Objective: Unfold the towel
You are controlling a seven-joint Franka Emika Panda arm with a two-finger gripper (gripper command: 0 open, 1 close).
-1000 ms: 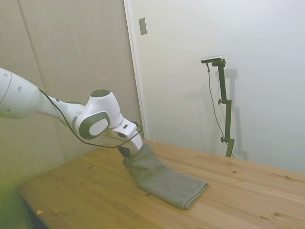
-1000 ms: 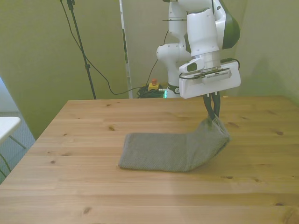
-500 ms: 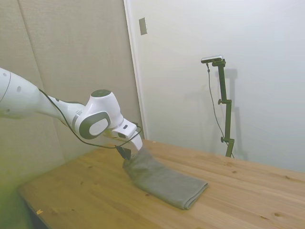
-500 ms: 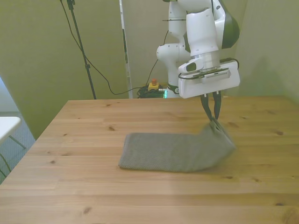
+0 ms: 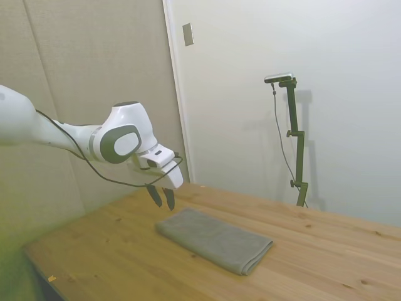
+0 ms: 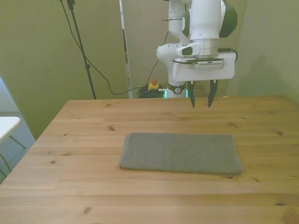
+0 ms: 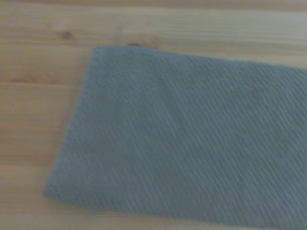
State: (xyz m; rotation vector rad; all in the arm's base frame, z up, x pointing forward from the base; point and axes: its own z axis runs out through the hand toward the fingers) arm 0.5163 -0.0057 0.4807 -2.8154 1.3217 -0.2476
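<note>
One towel (image 6: 181, 152) lies flat on the table (image 6: 84, 186) (seemingly folded, edges blurred in the wrist view); the gripper (image 6: 201, 105) hangs above, fingers apart, empty.

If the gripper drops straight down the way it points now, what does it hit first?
Probably the towel near its end, or the bare table just past it; the open gripper hangs close to that edge.
</note>
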